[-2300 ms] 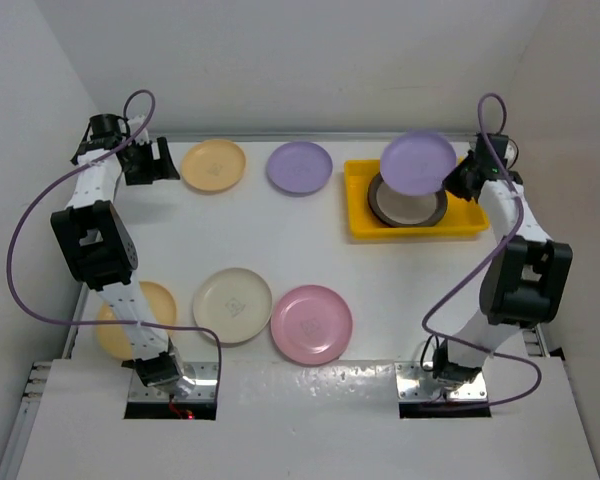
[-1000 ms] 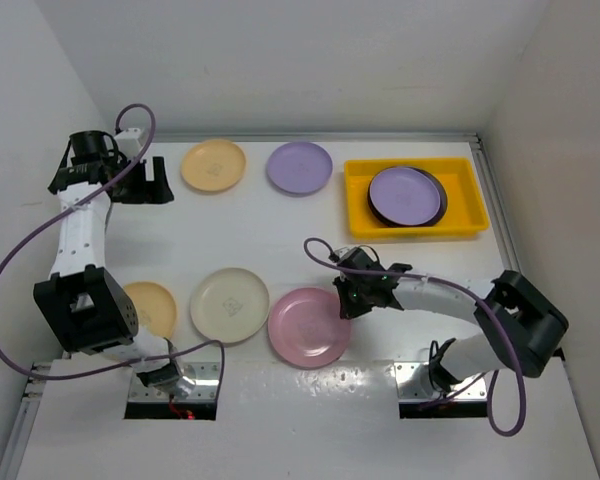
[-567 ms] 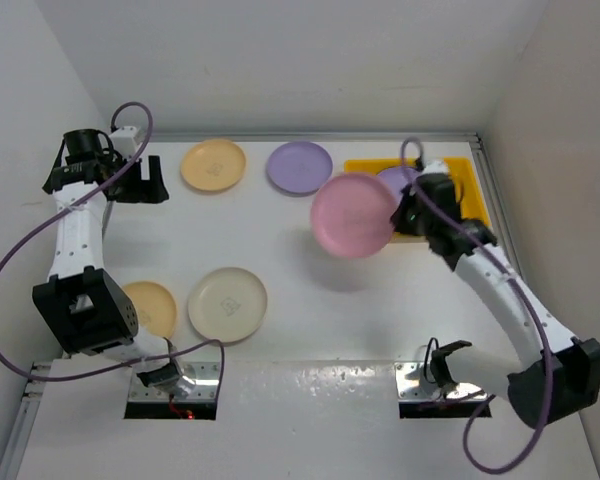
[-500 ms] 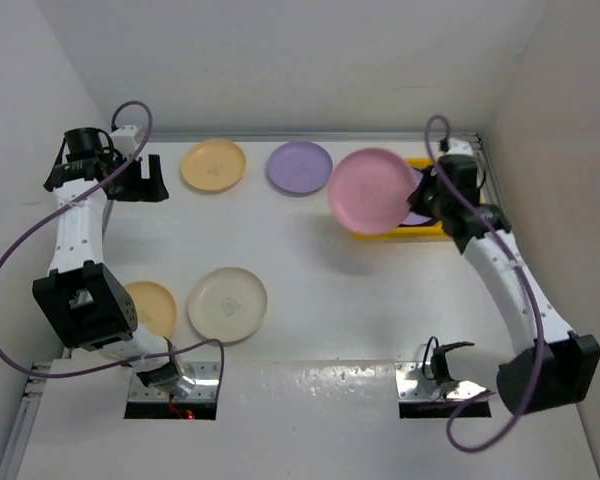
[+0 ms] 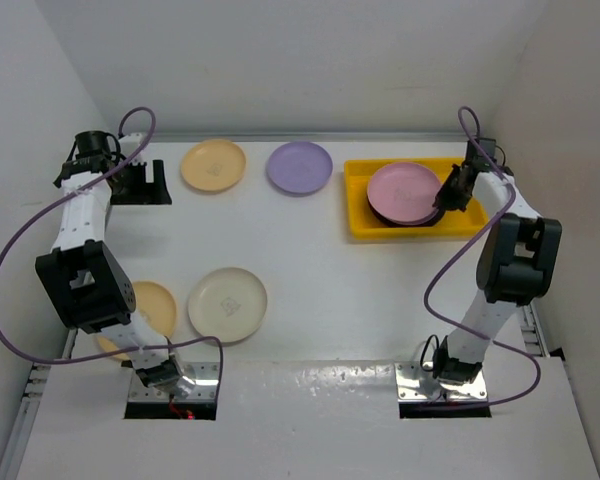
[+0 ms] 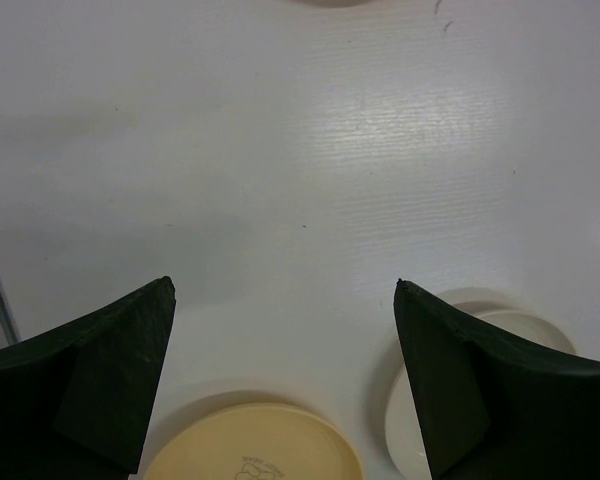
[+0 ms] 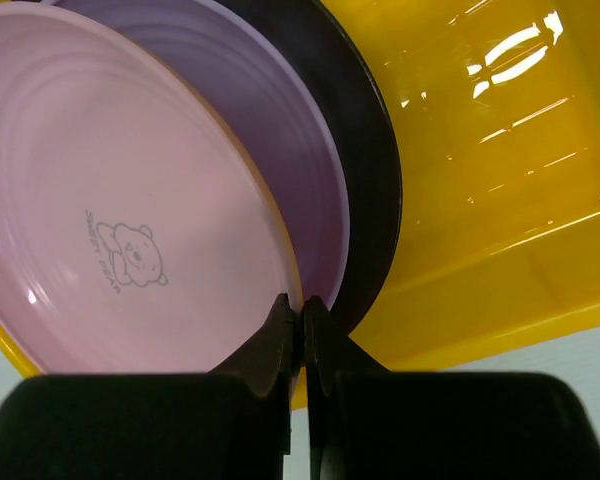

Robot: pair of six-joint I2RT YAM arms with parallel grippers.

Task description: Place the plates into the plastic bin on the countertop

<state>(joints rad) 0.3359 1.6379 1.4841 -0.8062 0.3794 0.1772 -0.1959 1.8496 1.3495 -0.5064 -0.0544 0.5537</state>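
Note:
My right gripper (image 5: 446, 192) (image 7: 302, 305) is shut on the rim of the pink plate (image 5: 404, 187) (image 7: 110, 230), which lies on a lilac plate (image 7: 280, 150) and a dark metal plate (image 7: 365, 150) in the yellow bin (image 5: 460, 224) (image 7: 480, 180). On the countertop (image 5: 310, 250) lie a lilac plate (image 5: 299, 167), a pale orange plate (image 5: 213, 165) at the back, a cream plate (image 5: 230, 304) and another pale orange plate (image 5: 152, 310) at the front left. My left gripper (image 5: 140, 183) (image 6: 285, 295) is open and empty at the back left, high over the counter.
White walls bound the counter on the left, back and right. The left wrist view looks down on the pale orange plate (image 6: 255, 455) and the cream plate (image 6: 415, 400). Purple cables loop beside both arms.
My right gripper carried the pink plate from the front middle of the counter to the bin and set it on the lilac plate there. The left arm moved a short way and rose a little.

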